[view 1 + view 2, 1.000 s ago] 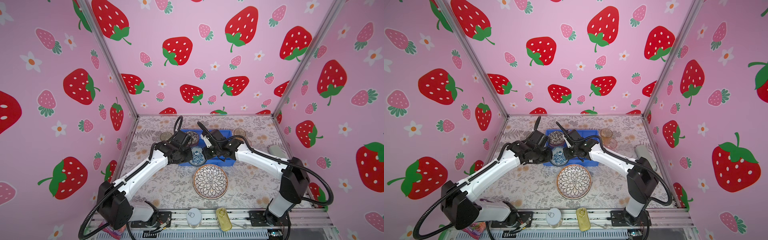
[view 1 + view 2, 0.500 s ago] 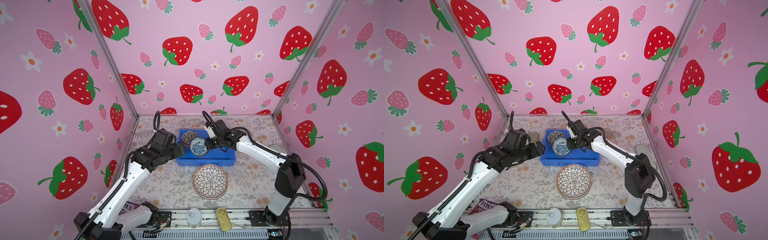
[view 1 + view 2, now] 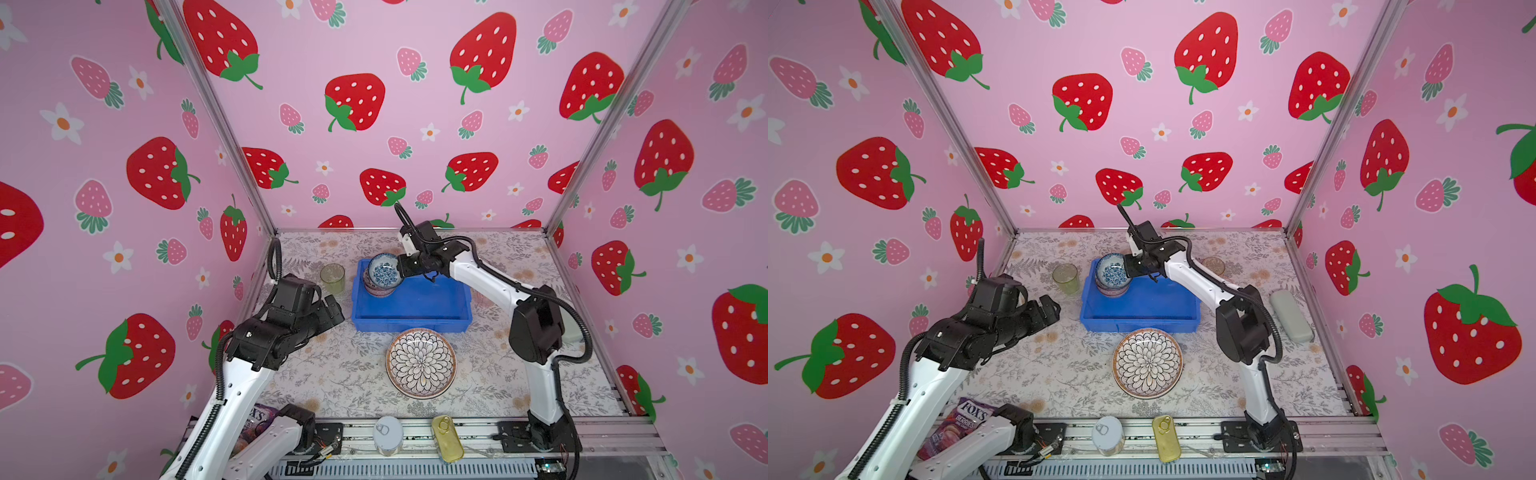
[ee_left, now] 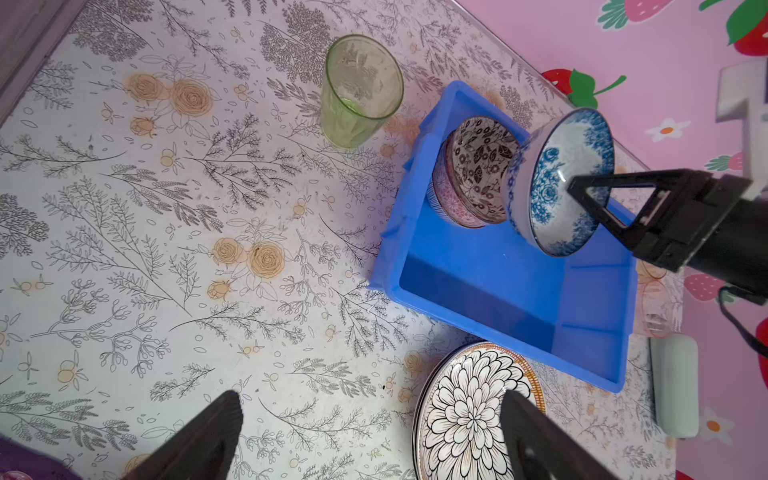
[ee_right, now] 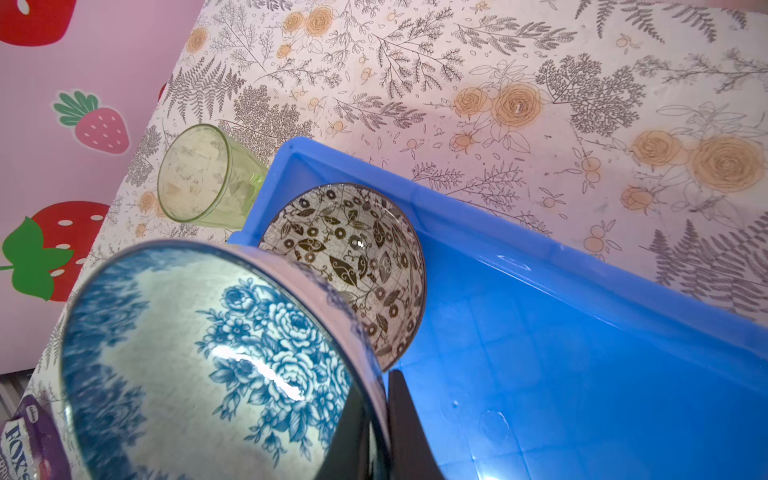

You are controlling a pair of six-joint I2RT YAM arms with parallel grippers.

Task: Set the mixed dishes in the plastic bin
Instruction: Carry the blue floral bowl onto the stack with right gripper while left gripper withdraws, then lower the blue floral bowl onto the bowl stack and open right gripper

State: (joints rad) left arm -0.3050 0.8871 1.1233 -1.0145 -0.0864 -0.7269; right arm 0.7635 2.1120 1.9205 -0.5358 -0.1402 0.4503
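Both top views: left gripper withdrawn, now open.

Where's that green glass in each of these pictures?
Top view: green glass stands just left of the blue bin.
Top view: glass in the same place, left of the bin.
Left wrist: glass upright beside a bin corner.
Right wrist: glass beside that same bin corner.
Shared landmark: the blue bin.

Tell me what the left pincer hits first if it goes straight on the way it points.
Probably the bin, at the wall facing it: the open left pincer points at it, nothing between. Height is unclear; angled down, it could touch the table first.
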